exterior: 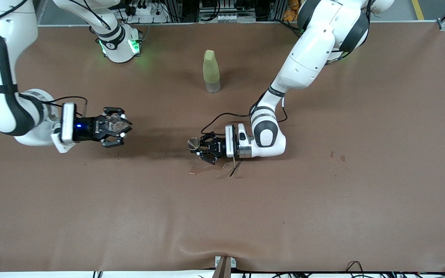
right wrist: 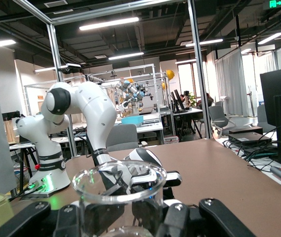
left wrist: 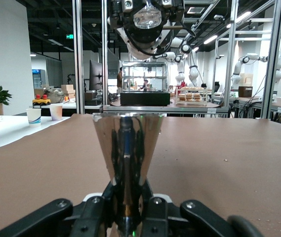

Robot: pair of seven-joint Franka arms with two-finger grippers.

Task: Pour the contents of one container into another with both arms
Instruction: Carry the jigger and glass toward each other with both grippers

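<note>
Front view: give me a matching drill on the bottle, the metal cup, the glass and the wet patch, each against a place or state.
Things:
1. bottle
2. metal cup
3. glass
4. wet patch

Places or states:
A. held in the right tool
B. on the table under the left tool
C. standing alone, farthest from the front camera, capped
D. held in the left tool, low over the table

Pairs: 1-C, 2-D, 3-A, 4-B
</note>
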